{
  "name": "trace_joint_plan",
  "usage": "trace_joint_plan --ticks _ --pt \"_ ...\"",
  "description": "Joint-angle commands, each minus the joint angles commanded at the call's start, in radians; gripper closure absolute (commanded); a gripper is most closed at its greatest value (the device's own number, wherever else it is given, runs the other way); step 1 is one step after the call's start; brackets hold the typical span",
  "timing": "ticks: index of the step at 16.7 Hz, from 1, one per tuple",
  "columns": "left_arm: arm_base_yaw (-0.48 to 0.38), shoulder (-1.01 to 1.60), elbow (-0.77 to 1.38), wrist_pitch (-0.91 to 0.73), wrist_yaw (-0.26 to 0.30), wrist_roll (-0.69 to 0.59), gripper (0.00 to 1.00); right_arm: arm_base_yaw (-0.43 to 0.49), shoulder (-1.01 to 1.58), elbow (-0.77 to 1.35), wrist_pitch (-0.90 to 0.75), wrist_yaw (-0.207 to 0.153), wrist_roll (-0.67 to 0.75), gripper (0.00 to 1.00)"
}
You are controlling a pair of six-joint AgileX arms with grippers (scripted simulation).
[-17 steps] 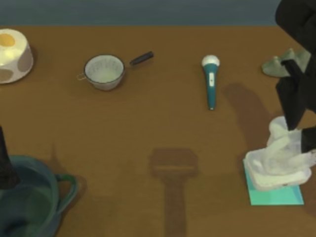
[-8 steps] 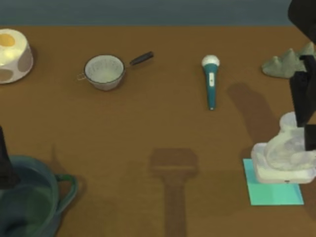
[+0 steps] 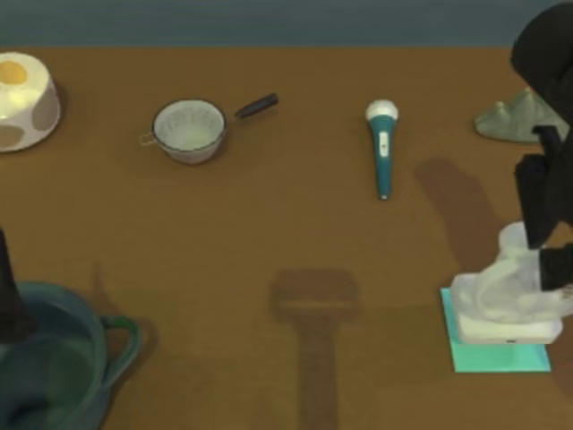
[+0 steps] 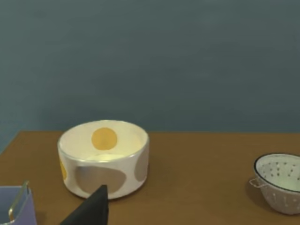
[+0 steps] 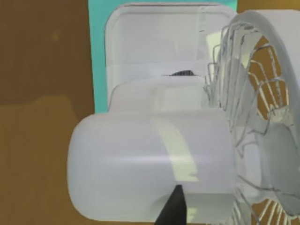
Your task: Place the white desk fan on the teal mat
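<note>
The white desk fan [image 3: 501,309] stands upright at the table's right side, its square base resting on the teal mat [image 3: 501,360], whose front strip and left edge show past the base. My right gripper [image 3: 546,246] reaches down from behind and is shut on the fan's rounded motor housing [image 5: 140,159]. In the right wrist view one dark fingertip [image 5: 174,208] presses against that housing, with the grilled head [image 5: 262,117] beside it and the mat [image 5: 97,56] under the base. My left gripper [image 3: 9,305] is parked at the left edge above the big pot.
A white-and-teal microphone [image 3: 382,148] lies at back centre. A white strainer pan [image 3: 188,130] and a spotted bowl [image 3: 22,98] sit at back left. A large dark teal pot [image 3: 54,367] fills the front left corner. A grey-green lump [image 3: 515,116] lies at back right.
The right gripper has righted the tilted fan, shifted it slightly, and lowered its base squarely onto the mat. The left arm has not moved.
</note>
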Motion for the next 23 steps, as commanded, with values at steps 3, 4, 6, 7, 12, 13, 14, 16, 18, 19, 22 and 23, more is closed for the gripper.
trace_joint_plan --ticks 3,4,6,7,12,13,14,16,18,19,22,23 --pt "0.0 0.0 0.0 0.0 0.0 0.0 0.0 0.0 0.0 -0.006 0.006 0.0 0.0 1.0" --pt "0.0 0.0 0.0 0.0 0.0 0.0 0.0 0.0 0.0 -0.006 0.006 0.0 0.0 1.0" --pt "0.0 0.0 0.0 0.0 0.0 0.0 0.0 0.0 0.0 -0.006 0.006 0.0 0.0 0.85" --pt "0.0 0.0 0.0 0.0 0.0 0.0 0.0 0.0 0.0 -0.006 0.006 0.0 0.0 0.77" --pt "0.0 0.0 0.0 0.0 0.0 0.0 0.0 0.0 0.0 -0.006 0.006 0.0 0.0 0.4" --pt "0.0 0.0 0.0 0.0 0.0 0.0 0.0 0.0 0.0 -0.006 0.006 0.0 0.0 0.32" --pt "0.0 0.0 0.0 0.0 0.0 0.0 0.0 0.0 0.0 -0.006 0.006 0.0 0.0 0.25" --pt "0.0 0.0 0.0 0.0 0.0 0.0 0.0 0.0 0.0 -0.006 0.006 0.0 0.0 0.1" --pt "0.0 0.0 0.0 0.0 0.0 0.0 0.0 0.0 0.0 -0.006 0.006 0.0 0.0 0.0" --pt "0.0 0.0 0.0 0.0 0.0 0.0 0.0 0.0 0.0 -0.006 0.006 0.0 0.0 0.0" --pt "0.0 0.0 0.0 0.0 0.0 0.0 0.0 0.0 0.0 -0.006 0.006 0.0 0.0 0.0" --pt "0.0 0.0 0.0 0.0 0.0 0.0 0.0 0.0 0.0 -0.006 0.006 0.0 0.0 0.0"
